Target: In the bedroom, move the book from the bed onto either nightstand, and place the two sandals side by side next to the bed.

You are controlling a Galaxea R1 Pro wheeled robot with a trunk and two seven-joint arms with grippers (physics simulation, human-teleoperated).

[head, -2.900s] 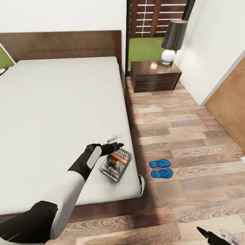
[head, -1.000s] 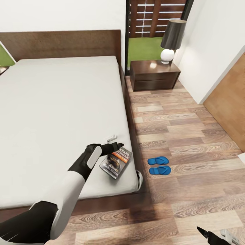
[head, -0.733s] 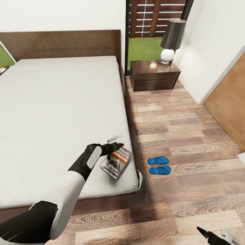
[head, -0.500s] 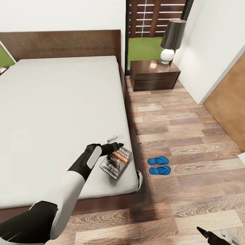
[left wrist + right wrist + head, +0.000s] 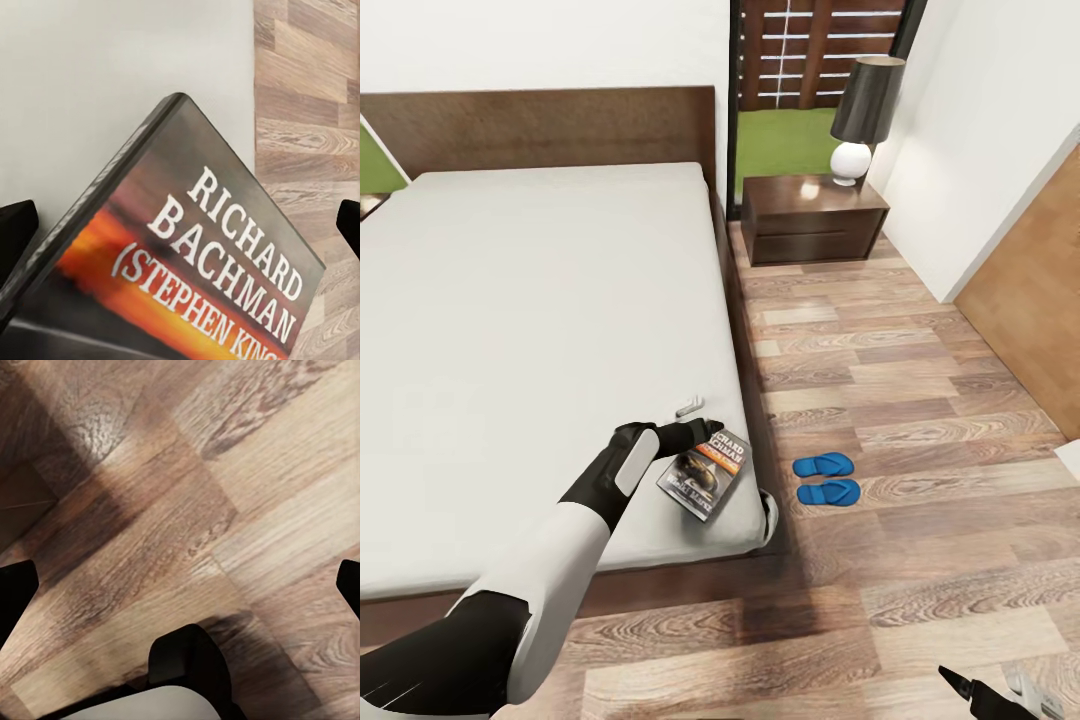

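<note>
The left gripper (image 5: 705, 428) hangs spread wide over the book's (image 5: 704, 474) top edge, clasping nothing. The book lies on the light-grey bed (image 5: 540, 300); past it, both sandals (image 5: 825, 479) sit together on the wood-plank floor (image 5: 920, 400). The nightstand (image 5: 815, 220) stands well beyond.

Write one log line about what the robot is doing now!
left gripper: open over book | book: on bed | sandals: paired on floor | right gripper: idle

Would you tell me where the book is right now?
In the head view the book lies on the bed near its right foot corner, at the left gripper, with the sandals on the floor beside.
</note>
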